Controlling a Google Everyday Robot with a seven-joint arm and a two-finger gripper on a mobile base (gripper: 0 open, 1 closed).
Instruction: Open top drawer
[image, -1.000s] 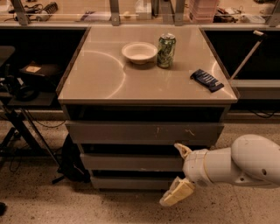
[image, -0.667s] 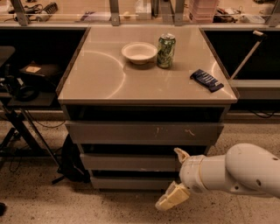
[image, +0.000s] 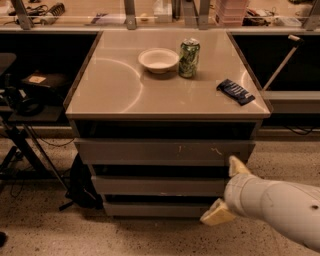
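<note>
The robot's gripper (image: 226, 190), its two pale fingers (image: 215, 214) spread wide apart, hangs before the right end of a grey drawer stack. Its upper fingertip is at the lower right edge of the top drawer (image: 160, 151); contact cannot be told. That drawer's scratched front sits below a dark gap under the tabletop (image: 110, 85). On the table stand a white bowl (image: 158, 59) showing its pale inside, an upright green can (image: 189, 58) just beside it, and, apart, a dark packet (image: 235, 91).
</note>
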